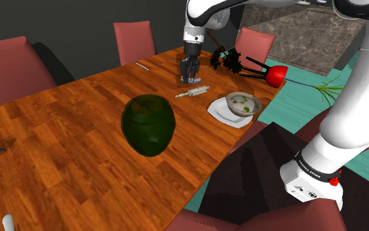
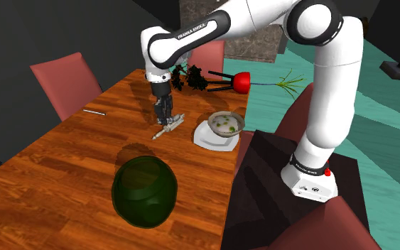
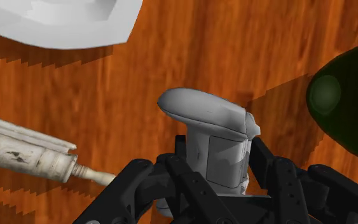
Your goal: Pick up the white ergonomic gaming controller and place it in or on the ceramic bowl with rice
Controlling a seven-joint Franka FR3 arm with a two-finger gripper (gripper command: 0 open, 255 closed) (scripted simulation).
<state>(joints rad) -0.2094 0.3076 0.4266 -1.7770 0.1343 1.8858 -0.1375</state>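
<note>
You can see the pale grey, curvy game controller [image 3: 209, 124] pinched between the black gripper [image 3: 219, 159] fingers, above the brown wooden table [image 3: 139, 83]. The round grey bowl of rice [image 1: 242, 111] sits upright on a white plate [image 1: 219, 111], close to the table's edge.

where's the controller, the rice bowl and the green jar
controller [image 3: 203, 116]: wrist view, on its rounded top
rice bowl [image 1: 248, 111]: shoulder view, on its outer wall
green jar [image 1: 149, 125]: shoulder view, middle of its body

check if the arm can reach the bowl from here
Probably yes: the gripper, shut on the controller, hangs close beside the bowl, and only a white tool lies flat on the table nearby.
</note>
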